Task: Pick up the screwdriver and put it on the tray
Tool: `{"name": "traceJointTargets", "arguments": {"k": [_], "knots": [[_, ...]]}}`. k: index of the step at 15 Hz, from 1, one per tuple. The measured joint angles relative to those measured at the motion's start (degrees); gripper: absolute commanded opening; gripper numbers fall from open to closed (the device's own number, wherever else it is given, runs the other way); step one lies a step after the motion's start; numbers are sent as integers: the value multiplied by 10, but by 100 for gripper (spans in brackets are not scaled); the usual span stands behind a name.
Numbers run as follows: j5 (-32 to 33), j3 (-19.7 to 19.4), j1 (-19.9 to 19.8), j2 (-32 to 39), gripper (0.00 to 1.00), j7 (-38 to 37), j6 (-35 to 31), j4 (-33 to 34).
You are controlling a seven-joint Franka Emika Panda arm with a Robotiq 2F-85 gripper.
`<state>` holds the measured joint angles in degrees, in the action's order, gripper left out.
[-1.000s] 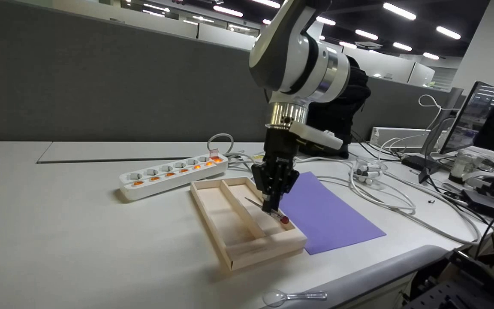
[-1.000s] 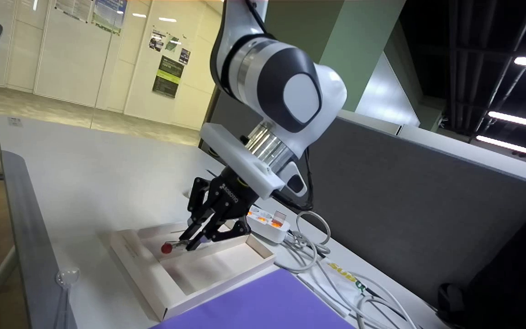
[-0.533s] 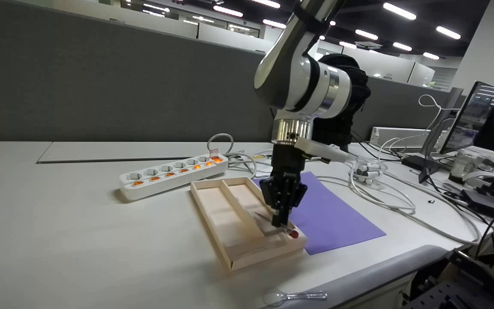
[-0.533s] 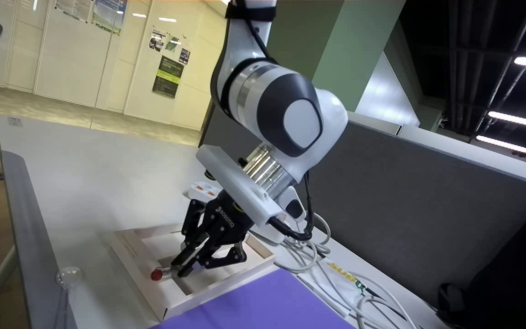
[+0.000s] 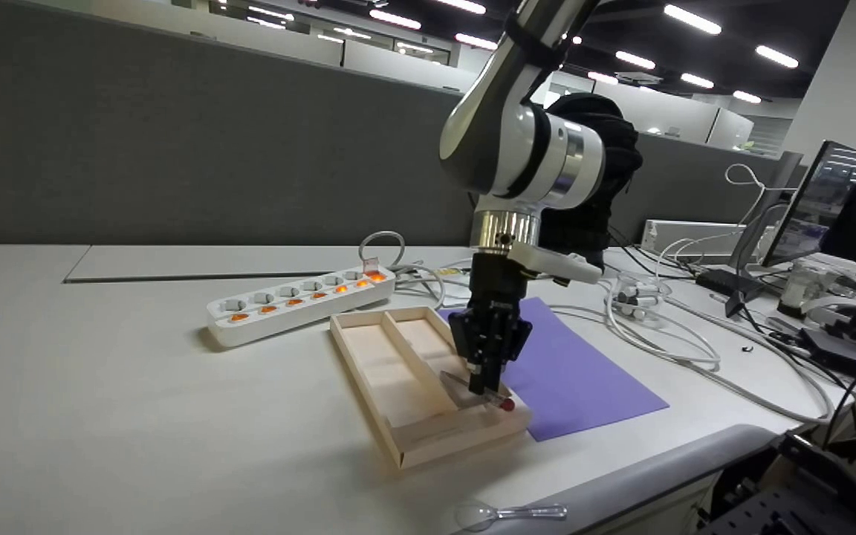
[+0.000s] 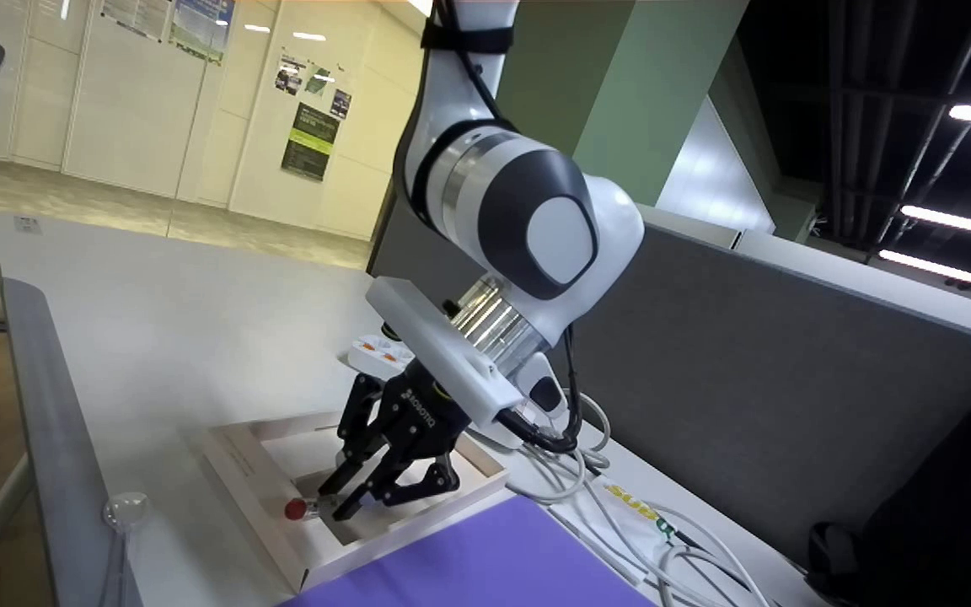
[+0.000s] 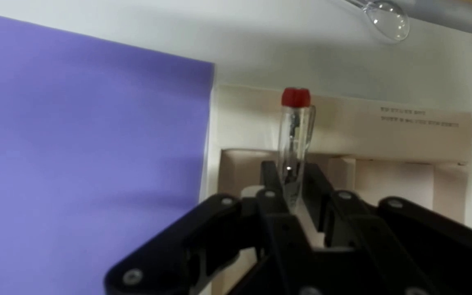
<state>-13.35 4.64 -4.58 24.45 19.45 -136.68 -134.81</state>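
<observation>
The screwdriver has a clear handle point(image 7: 293, 127) with a red end point(image 5: 507, 404), also in an exterior view point(image 6: 295, 508), and a thin blade. My gripper point(image 5: 484, 388) is opening around the handle, a finger on each side in the wrist view point(image 7: 290, 166). It is low over the light wooden tray point(image 5: 465, 431), over the compartment beside the purple sheet. The red end lies over the tray's wide end rim point(image 6: 237, 472), which also shows in the wrist view point(image 7: 420, 137). The blade points along that compartment toward the divider, slightly blurred. I cannot tell whether the screwdriver touches the tray.
A flat purple sheet point(image 5: 569, 386) lies along the tray's side. A white power strip point(image 5: 302, 305) and loose white cables point(image 5: 666, 342) lie behind and beside it. A clear plastic spoon point(image 5: 502, 513) lies by the table's front edge. A grey partition point(image 5: 212, 156) stands at the back.
My gripper has come down with the screwdriver and moved toward the tray's wide end. In the last half second it has shifted only slightly. The tray has not moved.
</observation>
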Motion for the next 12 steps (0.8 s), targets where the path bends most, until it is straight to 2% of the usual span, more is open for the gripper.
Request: {"name": "traceJointTargets", "arguments": {"k": [6,8,12], "knots": [[-2,1,-3,-3,95,1,-1,4],[-4,2,-4,-14,100,3,0,5],[-5,1,-5,-52,100,2,2,3]]}}
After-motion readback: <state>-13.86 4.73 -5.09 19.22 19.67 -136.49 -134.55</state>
